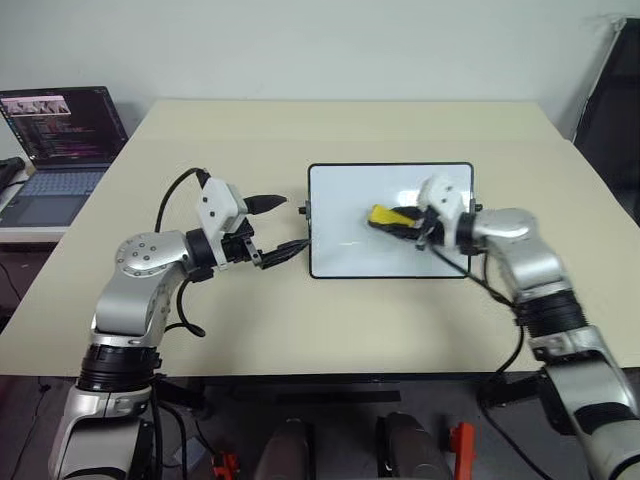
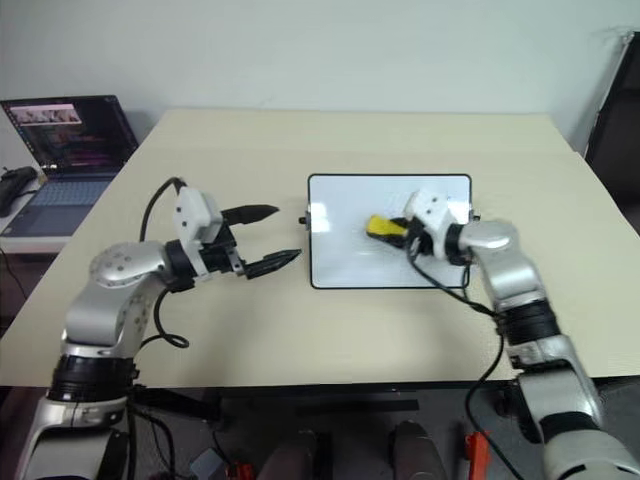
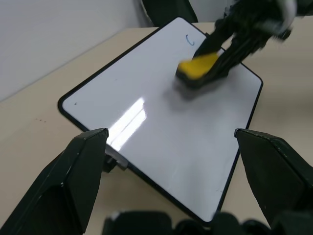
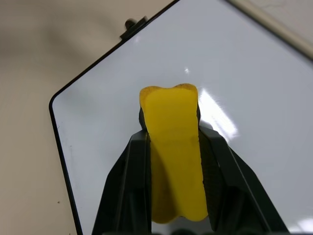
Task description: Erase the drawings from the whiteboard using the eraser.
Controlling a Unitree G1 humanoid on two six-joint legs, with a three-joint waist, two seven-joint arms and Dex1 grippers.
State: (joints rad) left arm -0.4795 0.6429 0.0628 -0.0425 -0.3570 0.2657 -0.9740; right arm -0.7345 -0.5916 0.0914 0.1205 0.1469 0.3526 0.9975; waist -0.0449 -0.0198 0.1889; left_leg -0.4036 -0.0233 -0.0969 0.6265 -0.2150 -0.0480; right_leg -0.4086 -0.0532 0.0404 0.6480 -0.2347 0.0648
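The whiteboard [image 1: 345, 200] stands tilted on the middle of the table. My right gripper [image 4: 171, 127] is shut on the yellow eraser [image 1: 385, 215], which it holds over the right half of the board. One small blue curved drawing [image 3: 190, 40] shows near the board's far right corner, just beyond the eraser [image 3: 198, 66]. The rest of the board's surface looks white, with glare patches. My left gripper [image 1: 294, 222] stands open at the board's left short side, one finger on each side of the small black knob there, holding nothing.
The beige table [image 1: 250, 130] has free room all around the board. An open laptop [image 1: 60, 140] sits on a lower surface off the table's left side. A dark chair [image 1: 612, 110] stands at the far right.
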